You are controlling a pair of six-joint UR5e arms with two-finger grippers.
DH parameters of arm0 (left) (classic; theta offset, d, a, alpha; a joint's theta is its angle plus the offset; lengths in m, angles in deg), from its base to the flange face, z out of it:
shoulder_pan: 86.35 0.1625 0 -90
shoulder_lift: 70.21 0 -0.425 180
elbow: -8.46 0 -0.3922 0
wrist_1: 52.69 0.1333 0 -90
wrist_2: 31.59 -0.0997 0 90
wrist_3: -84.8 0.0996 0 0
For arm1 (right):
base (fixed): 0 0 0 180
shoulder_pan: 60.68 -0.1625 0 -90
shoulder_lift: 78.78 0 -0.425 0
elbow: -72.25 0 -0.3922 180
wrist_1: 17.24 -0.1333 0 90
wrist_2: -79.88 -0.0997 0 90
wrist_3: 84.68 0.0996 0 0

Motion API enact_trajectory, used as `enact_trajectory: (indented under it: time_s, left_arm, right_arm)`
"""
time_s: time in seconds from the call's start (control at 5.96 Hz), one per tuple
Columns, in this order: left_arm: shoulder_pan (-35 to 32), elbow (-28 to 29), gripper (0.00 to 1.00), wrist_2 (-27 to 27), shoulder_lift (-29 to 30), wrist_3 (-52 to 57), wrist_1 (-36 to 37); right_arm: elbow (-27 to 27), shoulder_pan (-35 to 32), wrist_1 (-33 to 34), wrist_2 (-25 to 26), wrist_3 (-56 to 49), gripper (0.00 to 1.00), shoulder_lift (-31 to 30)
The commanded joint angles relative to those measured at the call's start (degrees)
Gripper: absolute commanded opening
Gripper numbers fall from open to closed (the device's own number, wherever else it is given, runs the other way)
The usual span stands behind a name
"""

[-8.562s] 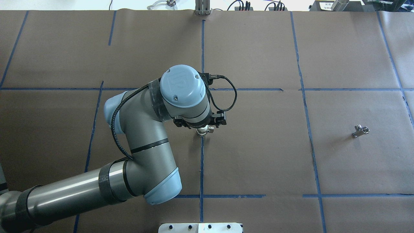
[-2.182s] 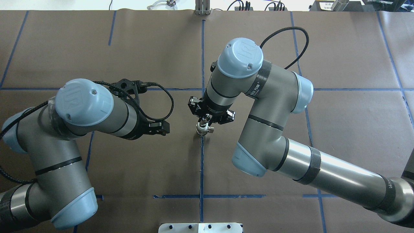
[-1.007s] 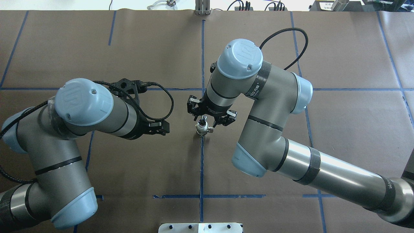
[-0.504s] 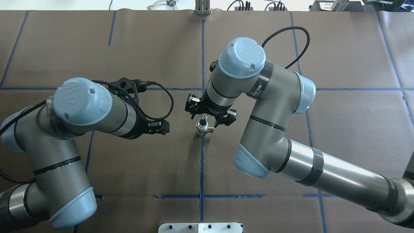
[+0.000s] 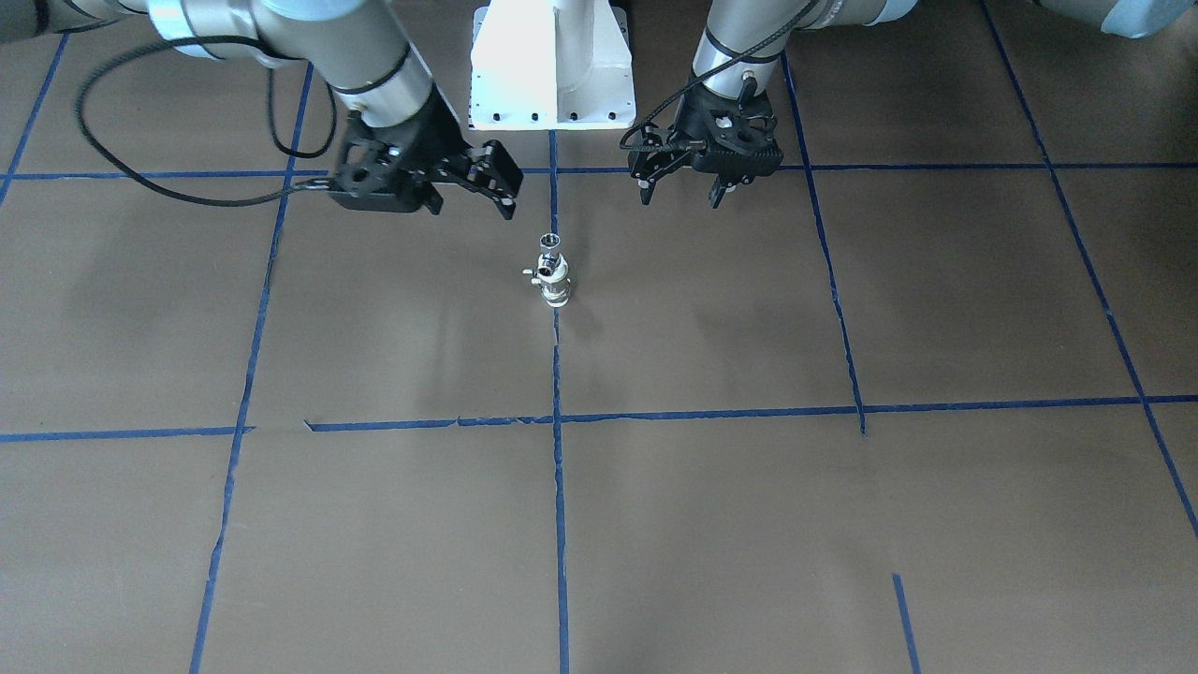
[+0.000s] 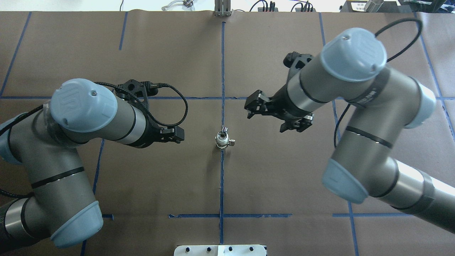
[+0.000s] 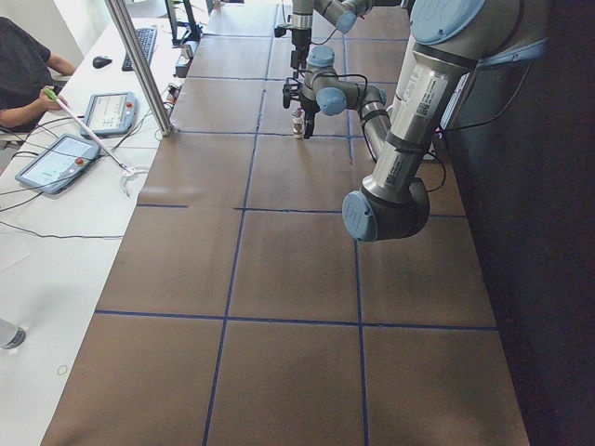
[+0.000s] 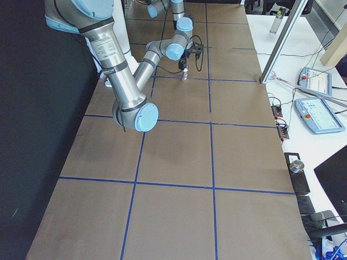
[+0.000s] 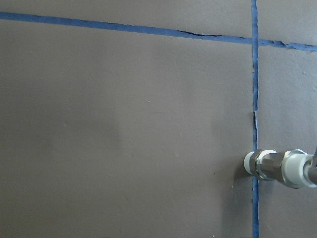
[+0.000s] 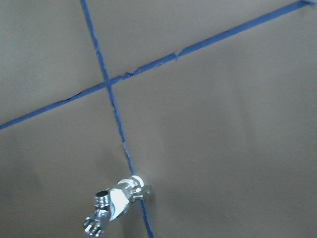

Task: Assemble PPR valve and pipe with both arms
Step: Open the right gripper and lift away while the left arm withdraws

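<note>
The PPR valve (image 5: pixel 555 288), with white ends and a metal middle, stands upright on the brown table at a blue tape line. The chrome pipe (image 5: pixel 550 246) sits on its top end. From overhead they show as one small piece (image 6: pixel 222 139). The left wrist view shows the valve (image 9: pixel 271 166) at its right edge. The right wrist view shows the pipe (image 10: pixel 101 208) at the bottom. My left gripper (image 5: pixel 680 197) is open and empty, off to one side of the valve. My right gripper (image 5: pixel 473 208) is open and empty on the other side (image 6: pixel 266 122), raised above the table.
The white pedestal base (image 5: pixel 552 65) stands behind the valve. Blue tape lines (image 6: pixel 222 177) divide the brown table cover. Operators' tablets (image 7: pixel 60 158) and a metal post (image 7: pixel 139 65) are at the far table edge.
My right gripper opened, let go of the pipe on top of the valve, and has drawn back to the right and up. My left arm has shifted slightly left.
</note>
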Motion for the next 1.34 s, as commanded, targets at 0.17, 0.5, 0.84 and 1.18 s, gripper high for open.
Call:
enact_trajectory:
  time_s: [0.17,0.5,0.84,1.18]
  left_arm:
    - [-8.9,-0.5,0.99,8.5,-4.7,9.5,0.2]
    - [-19.2,-0.1,1.00,15.1,-11.9,25.9,0.5]
    - [-32.4,0.3,1.00,22.4,-21.2,47.2,0.8]
    - [-44.3,3.2,1.00,23.4,-27.1,68.0,3.7]
  right_arm:
    - [6.4,-13.2,0.1,-4.2,-19.9,1.00,-18.0]
    - [2.3,-30.2,0.8,-13.2,-47.6,1.00,-26.7]
    - [-7.5,-44.7,3.3,-16.0,-76.5,1.00,-29.5]
    - [-14.1,-49.9,17.1,-14.9,-99.3,1.00,-25.6]
